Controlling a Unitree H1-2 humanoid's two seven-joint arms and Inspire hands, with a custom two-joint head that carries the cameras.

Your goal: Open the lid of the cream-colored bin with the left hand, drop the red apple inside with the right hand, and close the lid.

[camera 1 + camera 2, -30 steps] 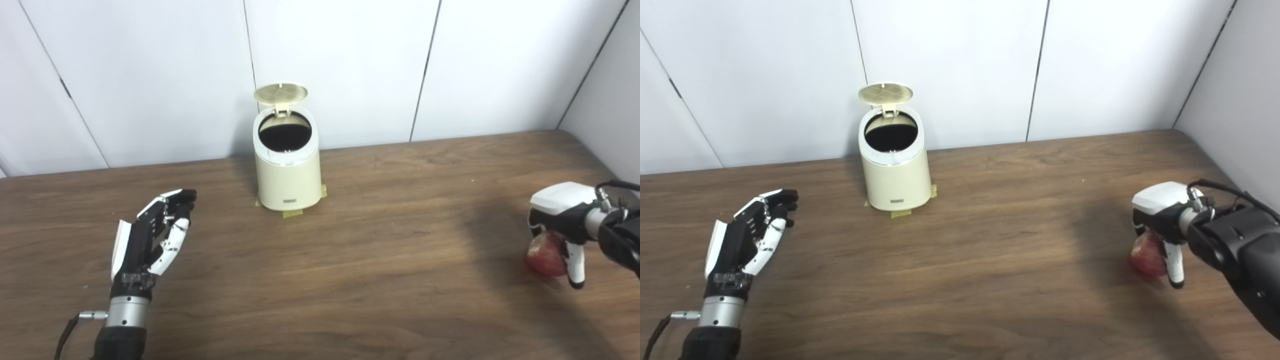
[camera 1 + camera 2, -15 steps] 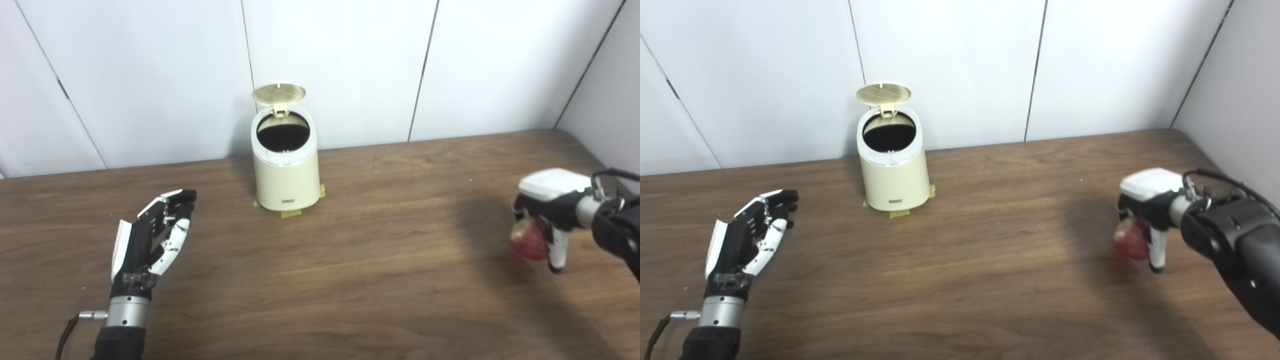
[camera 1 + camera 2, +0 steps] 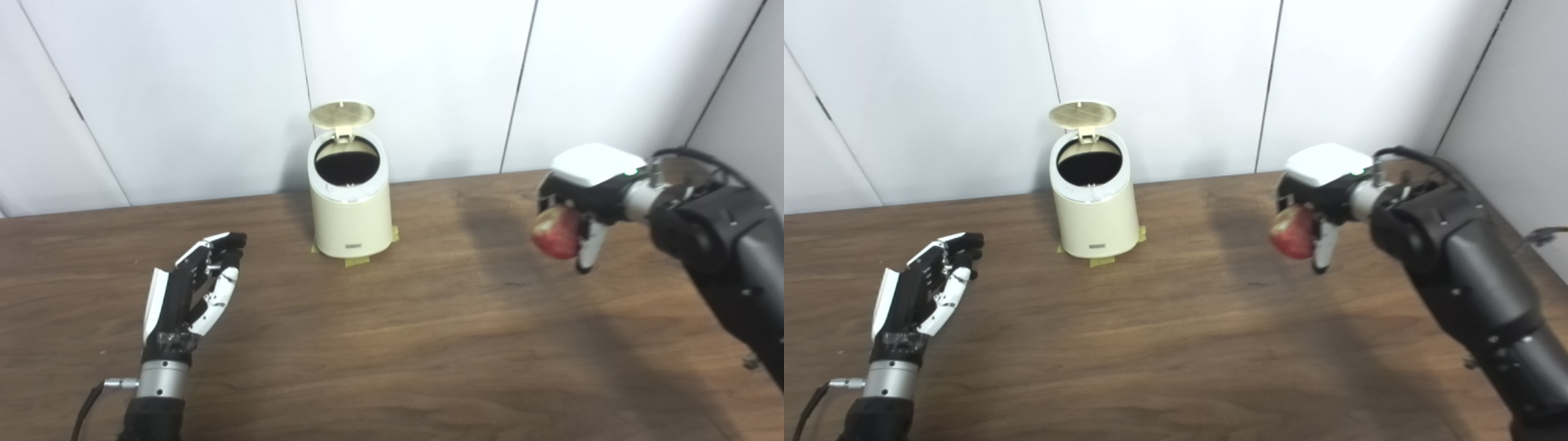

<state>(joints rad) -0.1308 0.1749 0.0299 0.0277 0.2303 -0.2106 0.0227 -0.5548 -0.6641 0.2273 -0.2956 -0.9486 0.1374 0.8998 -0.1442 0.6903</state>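
red apple half buried under right hand, top part covered, bit blurry too. bin inside just black, can't see bottom. label on front too tiny to read. both forearms chopped by bottom edge.

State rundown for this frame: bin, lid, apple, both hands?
cream-colored bin: upright on the table, taped at its base, mouth uncovered
lid: open, hinged up behind the mouth
red apple: held in the air to the right of the bin, not yet inside
right hand: shut on the apple
left hand: part shut, holds nothing, fingers curled in toward the thumb, near the table left of the bin
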